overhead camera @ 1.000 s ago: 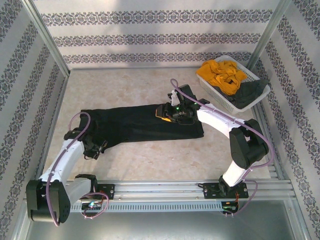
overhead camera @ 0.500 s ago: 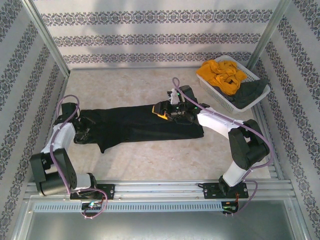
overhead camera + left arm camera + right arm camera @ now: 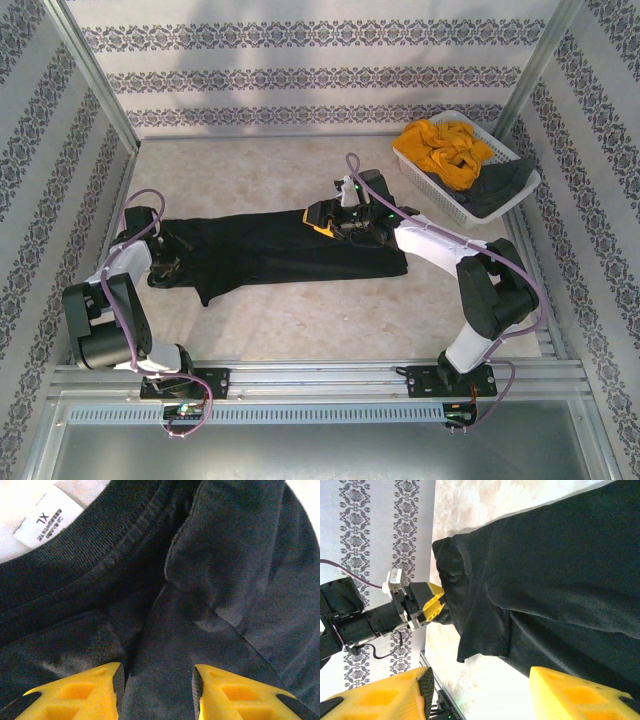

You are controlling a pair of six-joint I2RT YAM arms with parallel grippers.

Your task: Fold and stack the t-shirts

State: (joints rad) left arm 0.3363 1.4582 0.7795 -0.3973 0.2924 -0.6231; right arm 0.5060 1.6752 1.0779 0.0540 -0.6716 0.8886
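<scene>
The large black t-shirt (image 3: pixel 280 250) lies in a long band across the table. My left gripper (image 3: pixel 163 265) is at its left end by the collar, where a white XL label (image 3: pixel 47 522) shows. Its yellow fingers (image 3: pixel 90 690) stand apart, low over the black t-shirt (image 3: pixel 200 580), and are open. My right gripper (image 3: pixel 325 220) hovers open over the middle of the band with nothing between its fingers. In the right wrist view the black t-shirt (image 3: pixel 560 570) stretches toward the left gripper (image 3: pixel 432 607). The mustard-yellow t-shirt (image 3: pixel 445 150) and dark grey t-shirt (image 3: pixel 500 185) lie crumpled in the basket.
The white slatted basket (image 3: pixel 440 195) stands at the back right, close to the right arm. Patterned walls close in the table on three sides. A metal rail (image 3: pixel 320 378) runs along the near edge. Bare tabletop (image 3: pixel 250 170) lies behind the shirt.
The left arm has swung from the shirt's lower left sleeve up to its collar end. The right gripper has shifted slightly left over the shirt. The shirt has barely moved.
</scene>
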